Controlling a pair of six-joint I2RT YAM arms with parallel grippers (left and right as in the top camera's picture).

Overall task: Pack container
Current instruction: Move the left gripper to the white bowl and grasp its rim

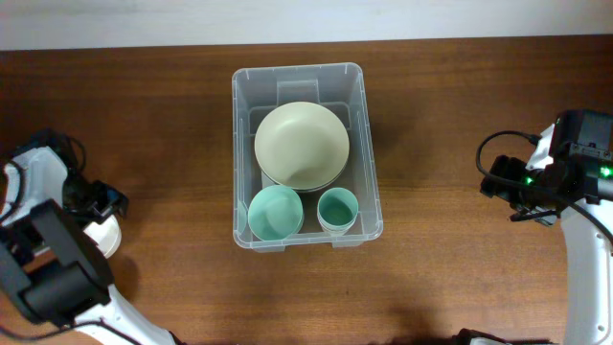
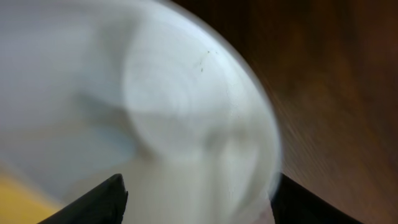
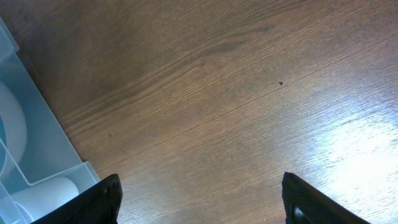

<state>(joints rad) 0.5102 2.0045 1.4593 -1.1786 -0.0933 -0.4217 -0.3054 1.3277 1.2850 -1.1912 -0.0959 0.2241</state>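
The clear plastic container (image 1: 369, 144) stands at the table's middle. It holds a large cream bowl (image 1: 301, 142) on a stack, a teal bowl (image 1: 275, 212) and a teal cup (image 1: 336, 210). A white bowl (image 1: 107, 238) sits at the far left by my left gripper (image 1: 107, 206). In the left wrist view the white bowl (image 2: 174, 106) fills the frame, blurred, and lies between the wide-open fingers (image 2: 196, 186). My right gripper (image 1: 500, 188) is open and empty over bare table (image 3: 200, 186), right of the container's corner (image 3: 43, 149).
The wooden table (image 1: 460, 278) runs on all sides of the container. A yellow patch (image 2: 18, 199) shows at the lower left of the left wrist view. The arm bases stand at the lower left and right edges.
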